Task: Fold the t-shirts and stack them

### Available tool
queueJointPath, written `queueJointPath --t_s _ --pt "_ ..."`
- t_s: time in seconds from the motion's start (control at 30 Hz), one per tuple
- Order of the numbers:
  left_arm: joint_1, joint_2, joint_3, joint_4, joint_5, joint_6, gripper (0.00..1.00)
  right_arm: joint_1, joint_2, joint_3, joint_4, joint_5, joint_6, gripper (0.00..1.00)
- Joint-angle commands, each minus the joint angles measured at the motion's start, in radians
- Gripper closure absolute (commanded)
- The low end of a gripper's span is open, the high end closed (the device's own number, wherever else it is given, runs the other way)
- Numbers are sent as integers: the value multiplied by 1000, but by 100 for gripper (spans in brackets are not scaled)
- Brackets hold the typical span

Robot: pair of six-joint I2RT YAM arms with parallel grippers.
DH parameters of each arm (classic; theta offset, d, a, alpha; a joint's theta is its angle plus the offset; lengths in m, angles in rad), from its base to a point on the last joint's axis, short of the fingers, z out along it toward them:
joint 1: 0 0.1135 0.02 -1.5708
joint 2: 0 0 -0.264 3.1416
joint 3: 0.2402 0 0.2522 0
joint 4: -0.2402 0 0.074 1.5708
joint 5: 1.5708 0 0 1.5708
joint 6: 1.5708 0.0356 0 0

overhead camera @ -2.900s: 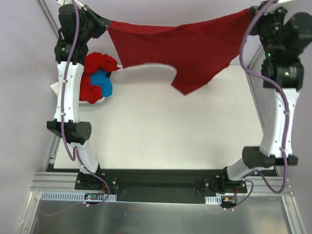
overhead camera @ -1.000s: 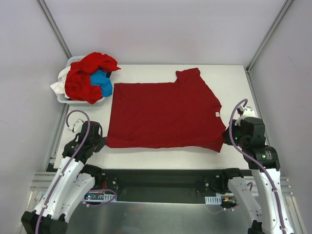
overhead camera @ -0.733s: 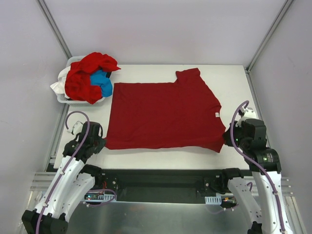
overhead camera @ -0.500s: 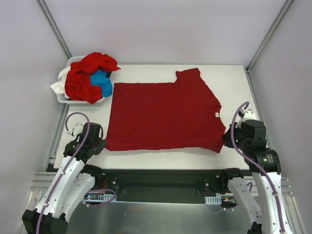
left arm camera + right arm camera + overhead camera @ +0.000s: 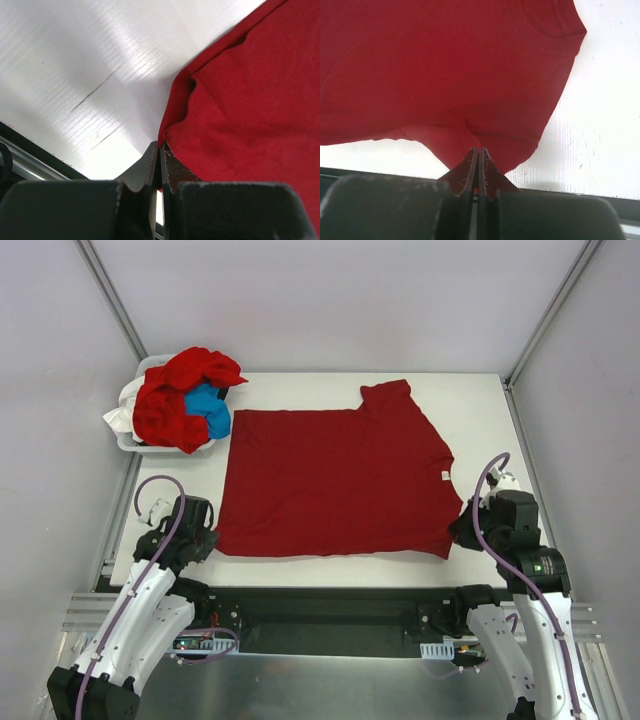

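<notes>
A deep-red short-sleeved cotton t-shirt (image 5: pixel 335 480) lies spread flat on the white tabletop (image 5: pixel 480 410), turned sideways. Its hem is to the left and its neck to the right, where a small white neck label (image 5: pixel 443 475) shows. One sleeve points toward the far edge.

The left fingers (image 5: pixel 142 172) are pressed together on the shirt's near left corner. They pinch the hemmed edge, and the cloth bunches into a small fold just above the tips. The right fingers (image 5: pixel 462 172) are likewise closed, nipping the near right corner. There the fabric draws down into a point between them, and the collar curve is visible farther off. Both arms sit low at the near edge of the tabletop, one at each near corner of the shirt.

At the far left corner a heap of crumpled deep-red t-shirts (image 5: pixel 165 405), with a bright blue t-shirt (image 5: pixel 210 408) tucked among them, rests in a white container (image 5: pixel 128 440). The heap is just beside the spread shirt's far left corner.
</notes>
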Motion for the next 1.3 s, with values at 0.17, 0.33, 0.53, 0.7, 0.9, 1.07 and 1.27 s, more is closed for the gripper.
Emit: queueJointPath --t_s 0.17,0.33,0.53,0.7,0.9,1.07,1.27 --pt "14 13 24 -4 -49 4 100 5 -1 -7 41 -4 7 99" --pt "14 7 6 10 -37 -19 100 5 -2 -25 49 2 20 99" --pt "18 23 14 10 -48 -30 100 5 -25 -42 72 37 50 99" --pt "26 76 26 13 -46 -48 100 5 -18 -32 76 39 42 99" --pt "27 72 4 15 -32 -66 100 5 -19 -62 101 32 48 99" --pt "30 69 10 15 -43 -39 100 5 -6 -52 99 38 43 99" --pt "47 95 37 35 -45 -37 100 5 49 -21 161 51 21 99"
